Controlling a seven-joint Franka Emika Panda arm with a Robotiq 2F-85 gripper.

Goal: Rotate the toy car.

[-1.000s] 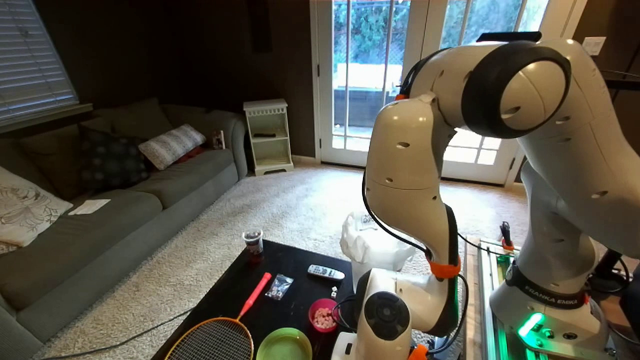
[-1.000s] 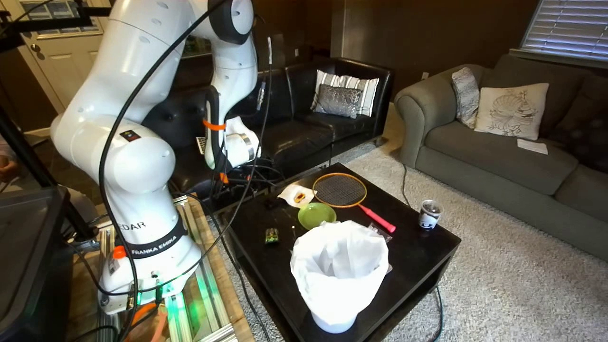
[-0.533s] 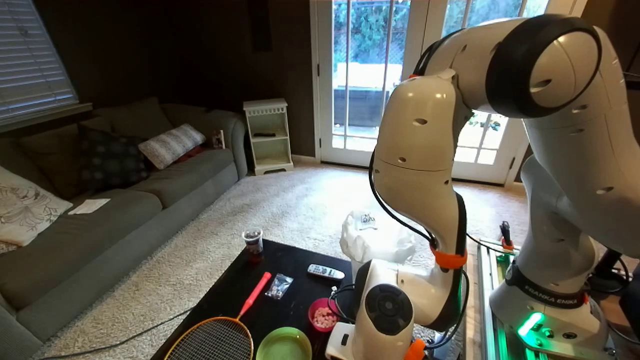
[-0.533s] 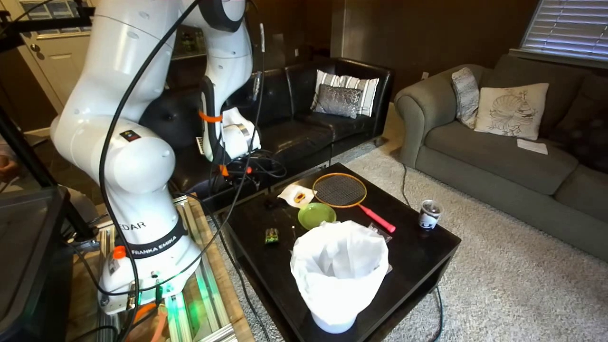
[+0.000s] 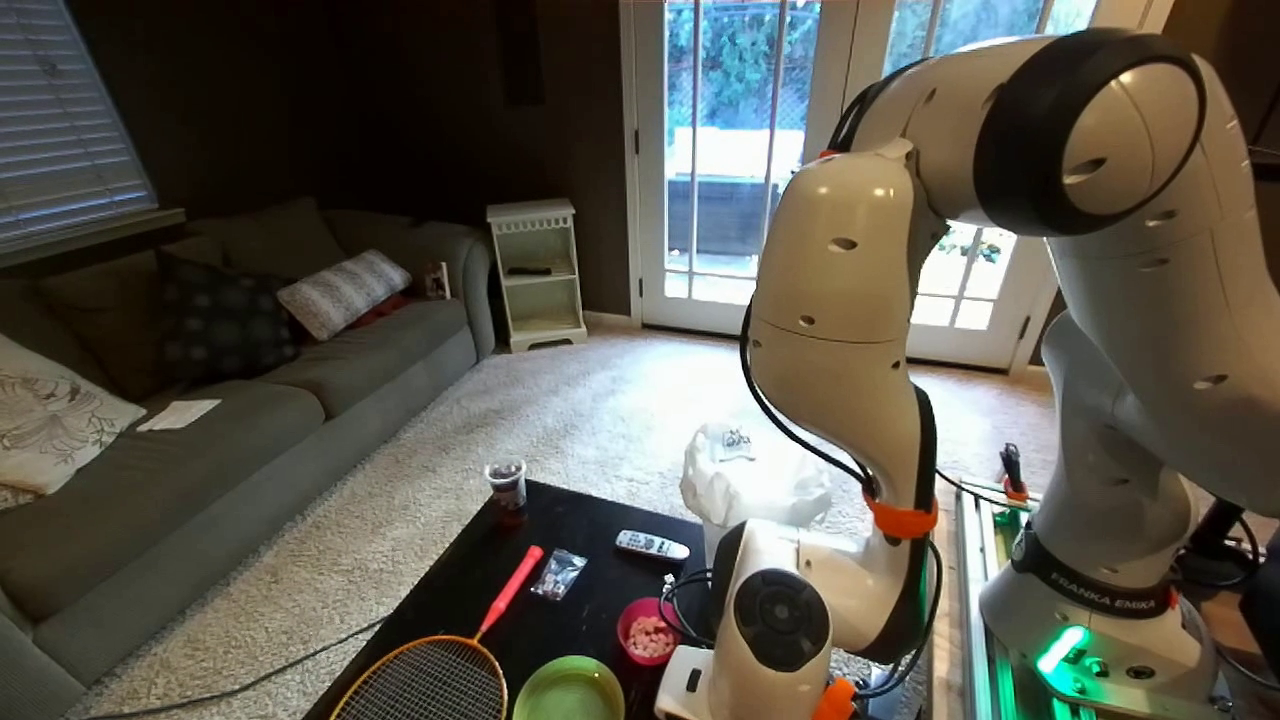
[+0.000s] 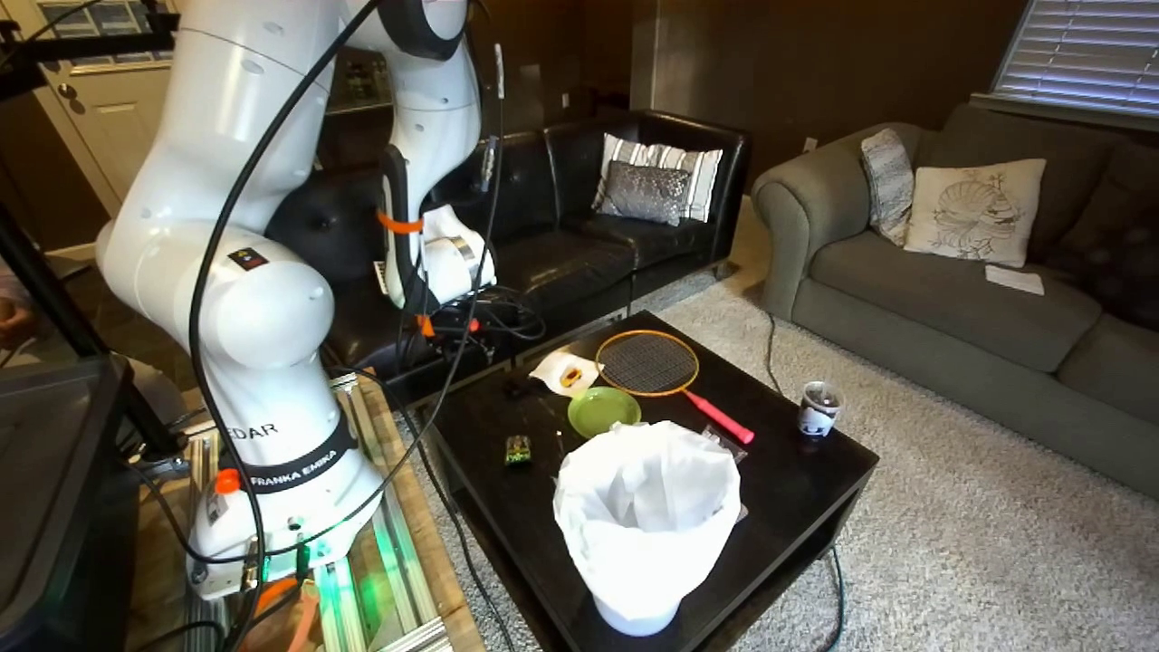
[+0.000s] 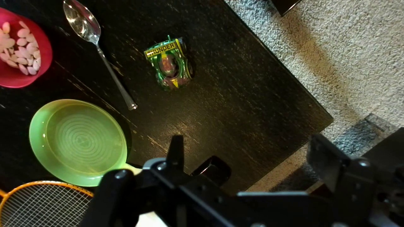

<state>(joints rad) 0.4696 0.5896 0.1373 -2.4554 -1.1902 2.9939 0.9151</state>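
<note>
The toy car (image 7: 170, 66) sits upright on the dark table (image 7: 236, 101); in the wrist view it lies far and left of my claw (image 7: 247, 142), so I judge I must reach that way before going down. Its long axis runs mostly far to near, the near end canted slightly right. My claw is released, its fingers (image 7: 175, 149) spread left and right with nothing between them, so they should straddle the car's sides with little wrist turn. In the rotation itself, the spoon (image 7: 113, 78) to the car's left could catch a finger. Farther left is a pink bowl (image 7: 45, 52); nearer, also left, a green dish (image 7: 83, 138).
</note>
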